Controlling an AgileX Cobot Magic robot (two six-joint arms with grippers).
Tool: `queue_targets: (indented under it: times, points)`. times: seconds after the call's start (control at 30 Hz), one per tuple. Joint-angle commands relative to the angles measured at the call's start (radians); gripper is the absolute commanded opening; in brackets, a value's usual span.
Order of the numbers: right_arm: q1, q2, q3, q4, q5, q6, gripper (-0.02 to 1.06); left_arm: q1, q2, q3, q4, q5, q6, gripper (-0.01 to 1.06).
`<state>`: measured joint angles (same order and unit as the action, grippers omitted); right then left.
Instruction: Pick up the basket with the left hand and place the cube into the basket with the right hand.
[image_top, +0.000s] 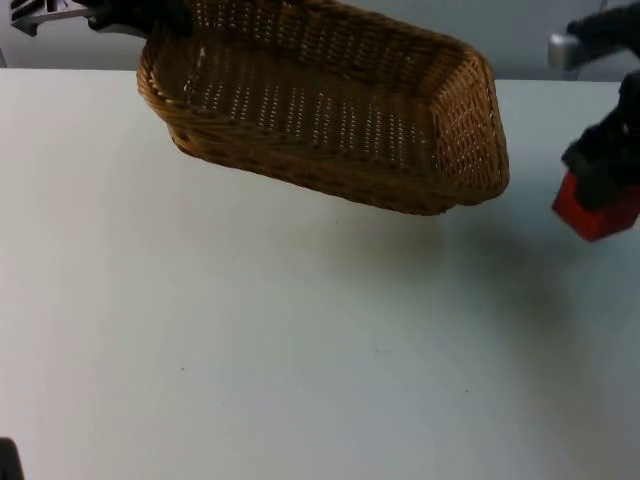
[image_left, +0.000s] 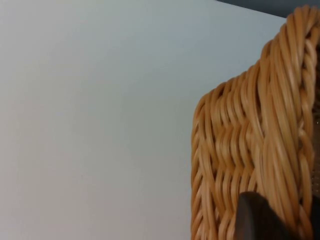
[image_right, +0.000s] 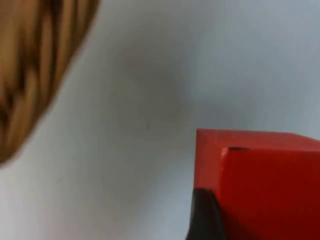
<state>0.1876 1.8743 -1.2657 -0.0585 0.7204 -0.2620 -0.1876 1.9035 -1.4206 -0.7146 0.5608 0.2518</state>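
A woven wicker basket (image_top: 330, 110) hangs tilted above the table, held at its far left rim by my left gripper (image_top: 150, 22), which is shut on it. In the left wrist view the basket's braided wall (image_left: 250, 150) rises beside a black fingertip (image_left: 252, 217). At the right edge of the top view my right gripper (image_top: 600, 185) is shut on a red cube (image_top: 595, 212), lifted off the table and just right of the basket's near end. The right wrist view shows the red cube (image_right: 260, 180) against a black fingertip (image_right: 202, 215), with the blurred basket (image_right: 35, 65) beyond it.
The white table top (image_top: 300, 350) spreads under and in front of the basket. A grey partition wall (image_top: 520, 30) stands behind. A small dark object (image_top: 8, 458) sits at the table's near left corner.
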Motion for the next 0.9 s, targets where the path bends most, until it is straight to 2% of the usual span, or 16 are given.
queue_targets:
  times: [0.0, 0.13, 0.17, 0.3, 0.33, 0.37, 0.47, 0.53, 0.7, 0.87]
  points:
    - [-0.007, -0.042, -0.083, -0.016, 0.083, 0.009, 0.0, -0.002, -0.018, -0.01, -0.03, -0.014, -0.014, 0.0]
    - [-0.004, -0.059, -0.207, 0.033, 0.231, 0.002, 0.0, -0.002, -0.018, -0.01, -0.03, -0.014, -0.014, 0.0]
    - [-0.004, -0.059, -0.207, 0.033, 0.231, 0.002, 0.0, -0.002, -0.018, -0.01, -0.03, -0.014, -0.014, 0.0]
    - [-0.001, -0.062, -0.276, 0.191, 0.307, -0.025, 0.0, -0.002, -0.018, -0.01, -0.03, -0.016, -0.014, 0.0]
    - [-0.001, -0.062, -0.276, 0.191, 0.307, -0.025, 0.0, -0.002, -0.018, -0.01, -0.03, -0.016, -0.014, 0.0]
    - [0.004, -0.062, -0.287, 0.227, 0.309, -0.052, 0.0, -0.002, -0.018, -0.01, -0.03, -0.016, -0.014, 0.0]
    - [0.05, -0.062, -0.293, 0.363, 0.288, -0.153, 0.0, -0.002, -0.018, -0.01, -0.03, -0.018, -0.014, 0.0]
    - [0.077, -0.062, -0.293, 0.381, 0.27, -0.183, 0.0, -0.002, -0.018, -0.01, -0.03, -0.018, -0.014, 0.0]
    - [0.197, -0.041, -0.293, 0.387, 0.133, -0.212, 0.0, -0.002, -0.018, -0.01, -0.03, -0.018, -0.014, 0.0]
    - [0.228, -0.003, -0.295, 0.401, 0.089, -0.212, 0.0, -0.002, -0.018, -0.01, -0.03, -0.018, -0.014, 0.0]
